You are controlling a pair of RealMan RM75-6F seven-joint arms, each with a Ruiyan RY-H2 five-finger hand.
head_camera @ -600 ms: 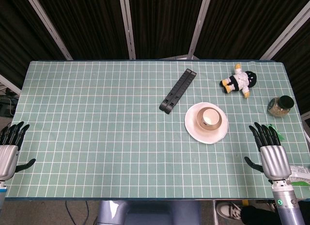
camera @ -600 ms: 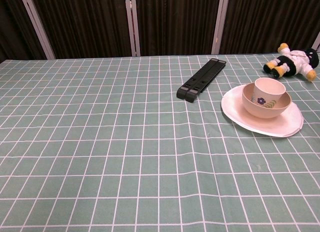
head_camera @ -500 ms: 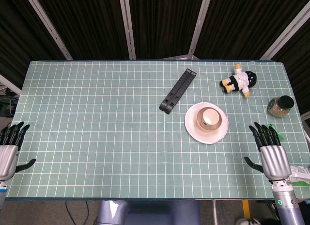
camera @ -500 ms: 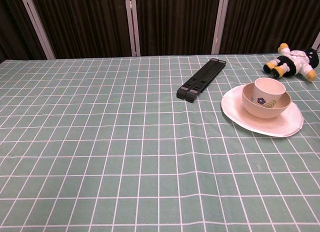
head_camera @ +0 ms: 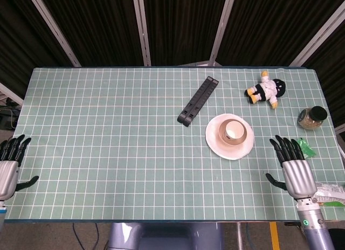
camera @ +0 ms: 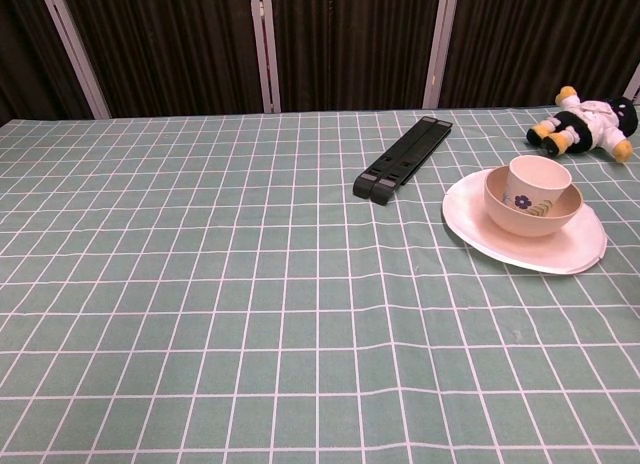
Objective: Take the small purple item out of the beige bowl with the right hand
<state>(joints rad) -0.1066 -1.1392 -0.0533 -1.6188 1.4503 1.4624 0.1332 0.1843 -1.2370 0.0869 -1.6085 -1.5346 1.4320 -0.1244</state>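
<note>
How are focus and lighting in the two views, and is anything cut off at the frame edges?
Head view: sharp and evenly lit, with soft shadows and no glare on the table; the left hand is cut by the left edge. Chest view: sharp and evenly lit; the plush toy sits at the right edge, the bowl is clear, and neither hand shows.

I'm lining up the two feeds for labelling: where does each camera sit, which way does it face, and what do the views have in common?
Head view: high above the near edge, looking steeply down on the whole table; the left hand and right hand show at the near corners, fingers spread, holding nothing.
Chest view: low at the near edge, looking across the table toward the dark curtains; no part of the robot shows.
Shared: the beige bowl on the white plate, the black bar, the plush toy.
</note>
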